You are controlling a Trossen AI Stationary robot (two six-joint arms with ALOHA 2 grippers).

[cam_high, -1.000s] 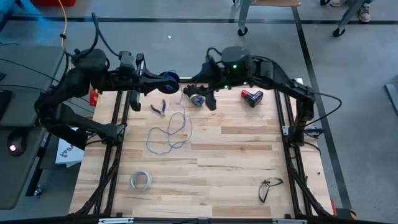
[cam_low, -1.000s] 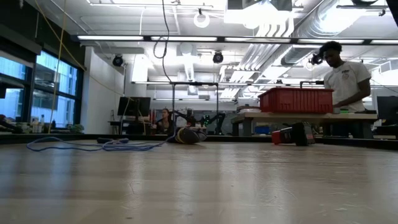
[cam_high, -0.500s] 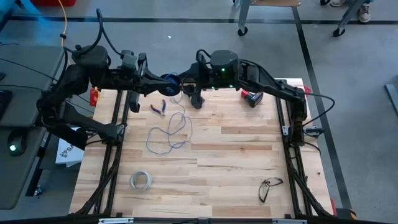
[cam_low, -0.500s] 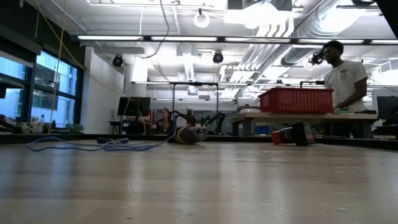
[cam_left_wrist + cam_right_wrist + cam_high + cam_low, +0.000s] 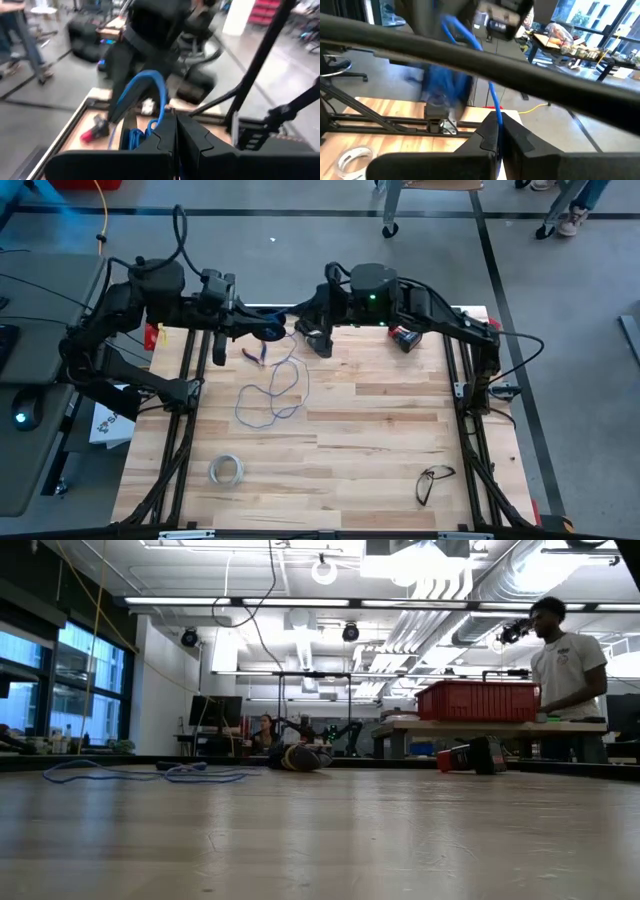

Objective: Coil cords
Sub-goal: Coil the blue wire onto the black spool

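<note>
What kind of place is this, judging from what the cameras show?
Probably a robotics lab or workshop: two dark robot arms work over a pale wooden table, exposed ducts and strip lights run overhead, and a red plastic crate sits on a workbench where a person stands.

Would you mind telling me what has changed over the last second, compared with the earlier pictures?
The right gripper has swung left toward the spool and shut on the blue wire; earlier it stood open. The left gripper dipped slightly, still shut on the spool. The wire's loops on the table, the tape ring, the glasses and the pliers lie where they were.
</note>
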